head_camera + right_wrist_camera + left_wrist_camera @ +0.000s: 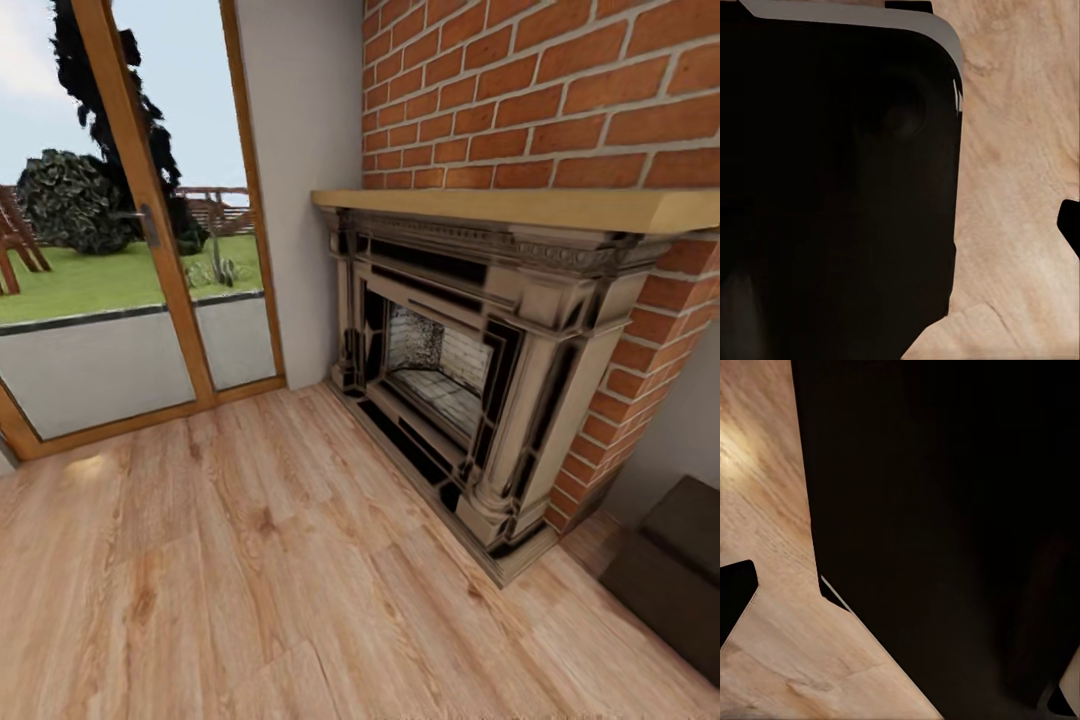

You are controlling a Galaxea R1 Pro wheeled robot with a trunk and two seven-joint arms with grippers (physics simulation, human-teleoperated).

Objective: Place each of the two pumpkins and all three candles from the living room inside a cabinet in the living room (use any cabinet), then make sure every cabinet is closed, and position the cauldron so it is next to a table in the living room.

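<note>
Head view: brick fireplace [450,370] right, glazed door [130,250] left, wooden floor [250,560] near; grippers' opening cannot be told.

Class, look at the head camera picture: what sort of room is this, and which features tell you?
Probably a living room: a brick wall with a fireplace, wooden floor, and a glass door facing a garden.

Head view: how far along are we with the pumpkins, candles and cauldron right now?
Nothing here proves any step done. The head view faces a brick fireplace beside a glass patio door on wood floor, with a dark low unit at the right edge. It looks like transit. As far as these pictures show, the storing, cabinet closing and cauldron placement are unconfirmed.
</note>
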